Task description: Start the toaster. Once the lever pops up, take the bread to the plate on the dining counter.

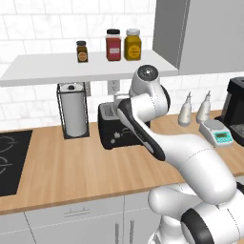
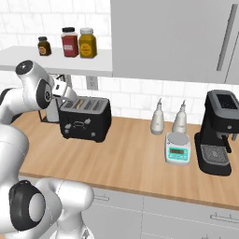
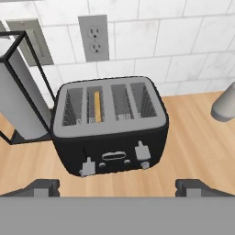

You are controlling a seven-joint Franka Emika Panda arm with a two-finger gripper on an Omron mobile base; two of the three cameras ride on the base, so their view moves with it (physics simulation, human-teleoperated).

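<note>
The gripper (image 3: 117,186) hangs just in front of the toaster (image 3: 110,124) and a bit above it. Its two dark finger tips (image 3: 43,187) stand wide apart, and nothing is between them.

The toaster is a black box with a grey top. It sits on the wood worktop (image 1: 71,167), close to the tiled wall. On its front are two small grey levers (image 3: 87,167). The left one sits lower than the right one. The bread (image 3: 97,106) stands on its edge inside a slot near the left end of the toaster. It shows as a thin tan strip.

Just left of the toaster is a paper towel roll (image 1: 75,113) in a black wire stand. To the right of the toaster stand two small grey bottles (image 2: 158,118), then a little kitchen scale (image 2: 178,148), then a tall black coffee machine (image 2: 217,132).

Behind the toaster, a wall outlet (image 3: 94,37) is on the tiles. Above the toaster is a white shelf (image 1: 62,66) with three jars (image 1: 113,45) on it.
</note>
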